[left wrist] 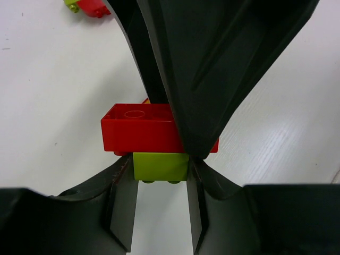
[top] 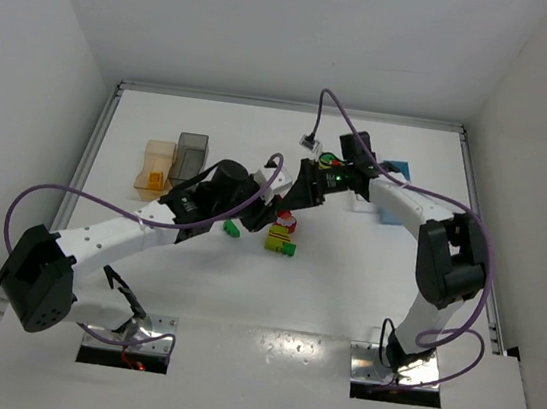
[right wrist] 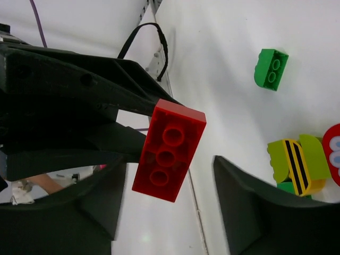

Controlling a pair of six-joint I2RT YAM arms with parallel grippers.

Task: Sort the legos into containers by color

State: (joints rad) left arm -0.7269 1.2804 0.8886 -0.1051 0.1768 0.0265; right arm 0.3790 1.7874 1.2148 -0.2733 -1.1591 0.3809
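Observation:
My left gripper (left wrist: 159, 172) is shut on a lime green brick (left wrist: 160, 166) stuck under a red two-by-four brick (left wrist: 139, 129), and holds the pair above the table. My right gripper (right wrist: 170, 162) is open, its fingers either side of the red brick (right wrist: 169, 151) with small gaps. Both grippers meet at the table's middle in the top view, the left (top: 280, 191) and the right (top: 303, 188). The orange bin (top: 154, 169) and dark grey bin (top: 190, 155) stand at the far left. The light blue bin (top: 396, 169) is partly hidden by the right arm. I cannot make out the clear bin.
A green brick (top: 233, 227) and a yellow-green-red cluster (top: 280, 238) lie just below the grippers. They also show in the right wrist view, the green brick (right wrist: 271, 68) and the cluster (right wrist: 297, 164). A loose red and green piece (left wrist: 89, 5) lies nearby.

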